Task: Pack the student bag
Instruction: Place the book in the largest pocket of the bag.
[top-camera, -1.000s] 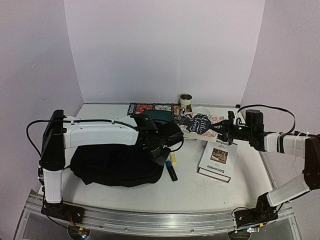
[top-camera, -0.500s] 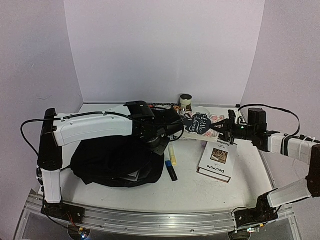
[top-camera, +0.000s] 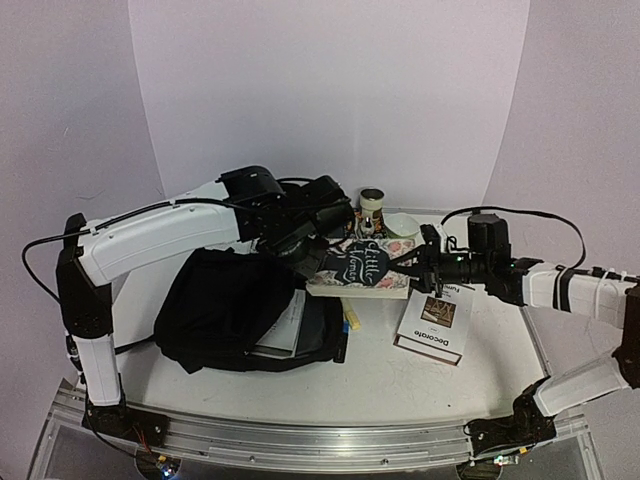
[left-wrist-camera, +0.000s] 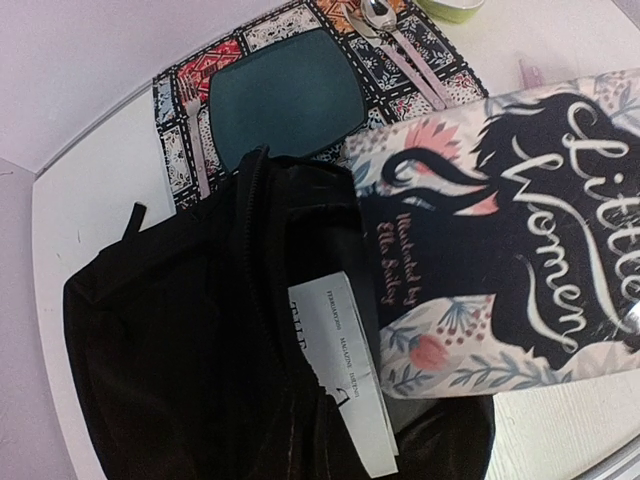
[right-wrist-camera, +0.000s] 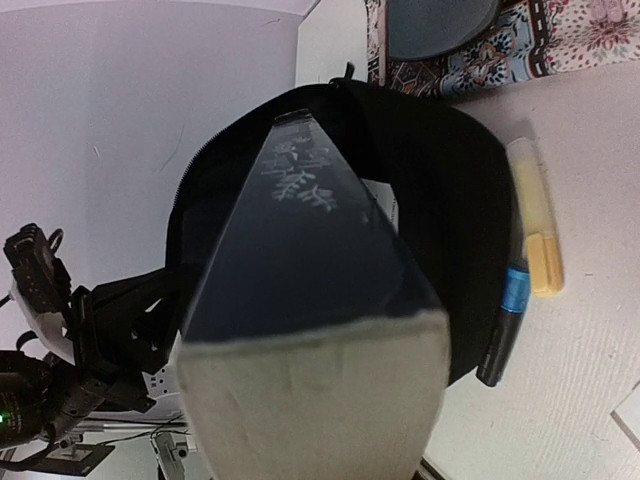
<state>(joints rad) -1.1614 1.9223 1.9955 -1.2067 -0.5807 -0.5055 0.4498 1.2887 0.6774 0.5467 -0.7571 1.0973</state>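
Left gripper (top-camera: 298, 252) is clamped shut, seemingly on the raised zipper rim of the large soft black fabric student bag (top-camera: 230, 310), slumped left on the white table (top-camera: 400, 385). Right gripper (top-camera: 424, 262) grips 1 floral book (top-camera: 360, 268). Limp fabric: hold the rim.

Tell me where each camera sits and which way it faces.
Top: above and behind the robot, looking down at the table; left arm and right arm show.
Left wrist: over the backpack, looking down into its opening; no fingers visible.
Right wrist: behind the book, facing the backpack's opening; fingers hidden.
Both wrist views share book and backpack.
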